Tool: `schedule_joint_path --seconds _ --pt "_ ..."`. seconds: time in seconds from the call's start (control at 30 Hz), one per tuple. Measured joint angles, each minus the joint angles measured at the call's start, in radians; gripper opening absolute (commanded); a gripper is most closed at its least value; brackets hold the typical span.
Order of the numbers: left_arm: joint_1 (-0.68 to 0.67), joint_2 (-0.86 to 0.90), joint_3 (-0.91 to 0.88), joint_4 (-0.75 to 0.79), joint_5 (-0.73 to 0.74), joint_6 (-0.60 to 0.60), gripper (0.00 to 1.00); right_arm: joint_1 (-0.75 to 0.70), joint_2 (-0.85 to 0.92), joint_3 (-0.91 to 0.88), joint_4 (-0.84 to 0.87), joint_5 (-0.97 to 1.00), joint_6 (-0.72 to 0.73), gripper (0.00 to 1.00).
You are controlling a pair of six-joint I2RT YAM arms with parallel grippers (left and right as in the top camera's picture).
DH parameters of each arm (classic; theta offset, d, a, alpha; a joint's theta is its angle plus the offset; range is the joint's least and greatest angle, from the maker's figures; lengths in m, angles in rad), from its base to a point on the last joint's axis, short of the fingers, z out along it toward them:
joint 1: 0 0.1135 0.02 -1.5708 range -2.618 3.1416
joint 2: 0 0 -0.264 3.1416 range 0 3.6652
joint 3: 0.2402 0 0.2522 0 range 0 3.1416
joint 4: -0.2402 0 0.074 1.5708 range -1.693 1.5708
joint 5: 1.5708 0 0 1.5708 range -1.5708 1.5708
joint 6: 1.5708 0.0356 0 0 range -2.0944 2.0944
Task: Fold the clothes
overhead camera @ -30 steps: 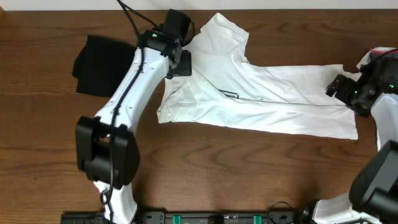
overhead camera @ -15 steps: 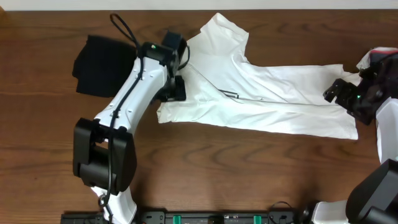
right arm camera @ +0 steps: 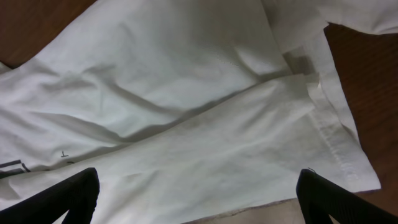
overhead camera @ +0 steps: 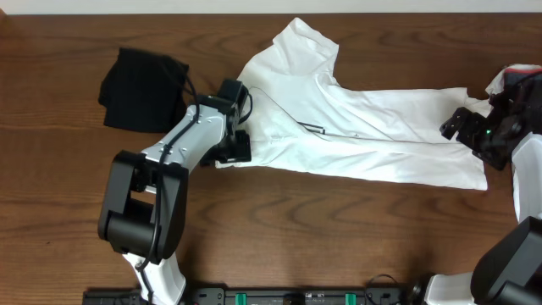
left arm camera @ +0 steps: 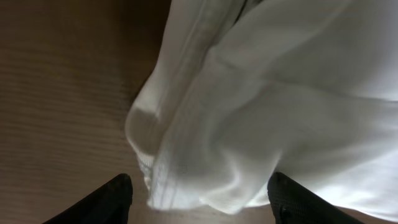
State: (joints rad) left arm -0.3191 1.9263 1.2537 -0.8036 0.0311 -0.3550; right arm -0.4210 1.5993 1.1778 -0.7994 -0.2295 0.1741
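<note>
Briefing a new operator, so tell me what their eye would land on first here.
A white T-shirt lies stretched sideways across the middle of the dark wooden table. A black garment sits bunched at the far left. The left arm's open fingers hang over the shirt's left corner.

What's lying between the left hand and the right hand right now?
The white T-shirt alone spans the table from left hand to right hand, seen in the overhead view.
</note>
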Motion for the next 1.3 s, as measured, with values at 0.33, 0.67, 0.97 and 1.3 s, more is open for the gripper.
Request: schedule_joint_path --seconds 0.33,0.67,0.97,1.3 --pt "0.021 0.002 -0.034 0.01 0.012 -0.037 0.48 0.0 0.0 0.0 0.0 0.0 0.0 0.99" --pt "0.072 0.002 -0.051 -0.214 0.014 -0.124 0.45 0.0 0.0 0.0 0.0 0.0 0.0 0.99" --pt "0.076 0.002 -0.053 -0.359 0.014 -0.142 0.45 0.0 0.0 0.0 0.0 0.0 0.0 0.99" --pt "0.076 0.002 -0.053 -0.417 0.004 -0.146 0.43 0.0 0.0 0.0 0.0 0.0 0.0 0.99"
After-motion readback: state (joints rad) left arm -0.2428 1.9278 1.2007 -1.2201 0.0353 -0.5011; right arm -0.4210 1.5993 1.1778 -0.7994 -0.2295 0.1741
